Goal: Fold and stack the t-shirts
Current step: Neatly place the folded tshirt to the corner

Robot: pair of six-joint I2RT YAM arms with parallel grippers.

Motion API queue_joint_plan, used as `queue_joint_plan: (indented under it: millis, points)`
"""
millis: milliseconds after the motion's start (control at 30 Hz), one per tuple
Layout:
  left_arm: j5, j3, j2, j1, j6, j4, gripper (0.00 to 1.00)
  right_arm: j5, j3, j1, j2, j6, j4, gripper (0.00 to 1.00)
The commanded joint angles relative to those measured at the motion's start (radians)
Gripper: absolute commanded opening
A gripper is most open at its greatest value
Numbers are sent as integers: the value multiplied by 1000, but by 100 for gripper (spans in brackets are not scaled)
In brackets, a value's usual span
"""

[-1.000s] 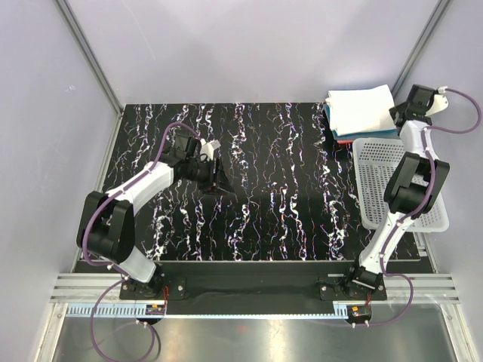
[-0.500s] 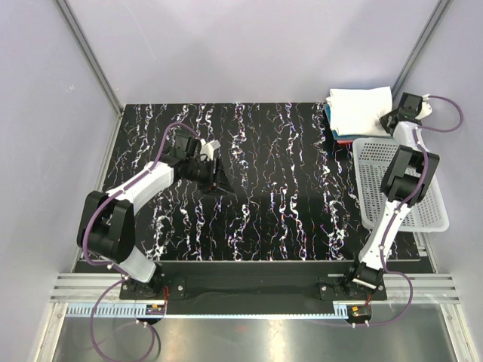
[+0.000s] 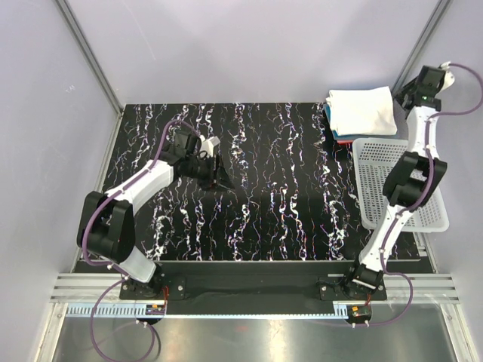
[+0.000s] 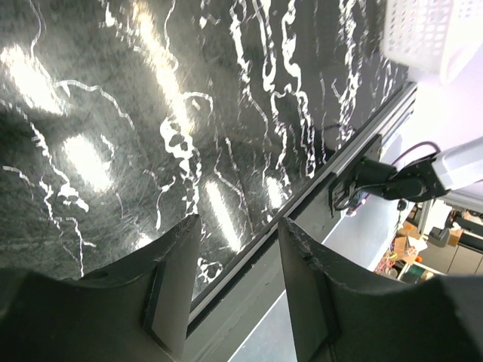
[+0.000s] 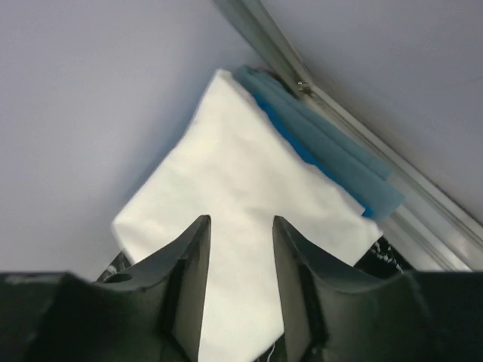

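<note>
Readable text: none in any view.
White t-shirt [image 5: 241,196]: the folded face in view is blank.
Background clutter [image 4: 400,253]: maybe printed packaging, too blurred to read.

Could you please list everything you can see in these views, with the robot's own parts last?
table: one, black with white marbling, fills the workspace.
white t-shirt: one, folded, top of a stack at the table's far right corner.
blue t-shirt: one, folded, directly under the white one.
red edge: a sliver at the stack's near side, seemingly a third shirt.
basket: one, white plastic lattice, right edge of the table, just near of the stack.
left gripper: black, over the table's left half, fingers apart, holding nothing.
right gripper: black, raised beside the stack, fingers apart, holding nothing.
</note>
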Motion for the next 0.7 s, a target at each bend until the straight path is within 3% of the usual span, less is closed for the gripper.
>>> queue_joint_plan:
  millis: [0, 33, 67, 133, 233, 367, 433, 467, 500, 667]
  points:
    - [-9, 105, -88, 4, -30, 78, 51, -141, -6, -5, -249, 12, -152, 47]
    - [-12, 134, -103, 4, -27, 78, 51, -237, -53, -2, -296, 18, -161, 50]
    - [-11, 165, -114, 4, -24, 78, 51, -283, -153, 12, -344, 13, -175, 62]
    - [-28, 257, -151, 4, -16, 78, 52, -320, -230, 39, -481, -19, -239, 99]
    - [-49, 352, -200, 4, -7, 89, 52, -339, -395, 108, -663, -40, -338, 100]
    - [-114, 331, -319, 4, -27, 207, 58, -544, -708, 157, -892, 33, -230, 100]
    - [-158, 282, -399, 4, -29, 249, 63, -615, -788, 188, -999, 42, -217, 100]
    - [-175, 263, -424, 6, -24, 250, 90, -615, -807, 197, -1068, 38, -227, 100]
    - [-218, 239, -467, 6, -18, 250, 99, -601, -828, 202, -1097, 48, -238, 100]
    - [-307, 210, -556, 12, 13, 114, 99, -534, -916, 202, -1269, -6, -342, 100]
